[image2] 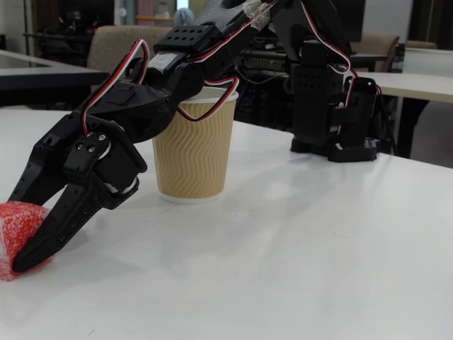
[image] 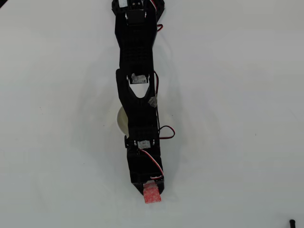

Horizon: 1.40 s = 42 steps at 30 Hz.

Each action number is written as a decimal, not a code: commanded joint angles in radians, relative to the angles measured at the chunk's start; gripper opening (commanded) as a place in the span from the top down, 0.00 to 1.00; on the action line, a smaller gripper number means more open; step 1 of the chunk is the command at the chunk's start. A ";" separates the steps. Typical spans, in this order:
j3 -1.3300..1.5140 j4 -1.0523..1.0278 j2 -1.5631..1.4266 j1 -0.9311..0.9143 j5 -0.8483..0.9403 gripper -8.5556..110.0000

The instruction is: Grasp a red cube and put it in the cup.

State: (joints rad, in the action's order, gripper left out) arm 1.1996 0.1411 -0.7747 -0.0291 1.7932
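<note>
White tabletop (image: 237, 118) fills the overhead view, and in the fixed view the same smooth surface (image2: 297, 248) runs back toward desks, chairs and dim office furniture.

Across it stretches the black plastic robot arm (image: 137, 95), threaded with red and white wires, running from its base at the top edge of the overhead view down toward the bottom. At its far end the black two-finger gripper (image: 151, 189) is drawn in narrow around the small red-pink cube with a speckled, sponge-like surface (image: 152, 194). In the overhead view the cube pokes out just below the fingertips, with the fingers closed in on its upper part. In the fixed view the gripper (image2: 25, 244) slants down to the table at the lower left; the nearer finger lies across the cube's right face, touching it, while the cube (image2: 15, 230) sits at the left edge of the picture, resting on or right at the tabletop.

The round paper cup with a white rim (image: 121, 120) shows only as a pale crescent left of the arm in the overhead view, most of it hidden beneath the arm. In the fixed view its ribbed tan wall (image2: 192, 159) stands upright behind the gripper, well apart from the cube.
</note>
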 commanded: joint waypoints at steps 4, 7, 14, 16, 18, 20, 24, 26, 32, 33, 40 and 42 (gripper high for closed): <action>-0.081 0.028 -0.058 0.000 0.008 0.89; -0.057 0.028 -0.087 0.000 0.003 0.89; 0.064 0.020 -0.215 0.003 -0.002 0.89; 0.101 0.020 -0.255 0.003 -0.005 0.89; 0.130 0.011 -0.290 0.006 -0.015 0.89; 0.155 -0.005 -0.324 0.006 -0.020 0.89; 0.196 -0.008 -0.377 0.006 -0.032 0.89; 0.209 -0.012 -0.400 0.006 -0.040 0.89; 0.267 -0.018 -0.482 0.002 -0.060 0.89; 0.285 -0.018 -0.499 0.000 -0.060 0.89; 0.453 -0.018 -0.657 0.005 -0.071 0.89; 0.495 -0.018 -0.707 0.009 -0.084 0.89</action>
State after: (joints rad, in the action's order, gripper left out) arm 1.6736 0.1258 -1.2901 -0.0291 1.7273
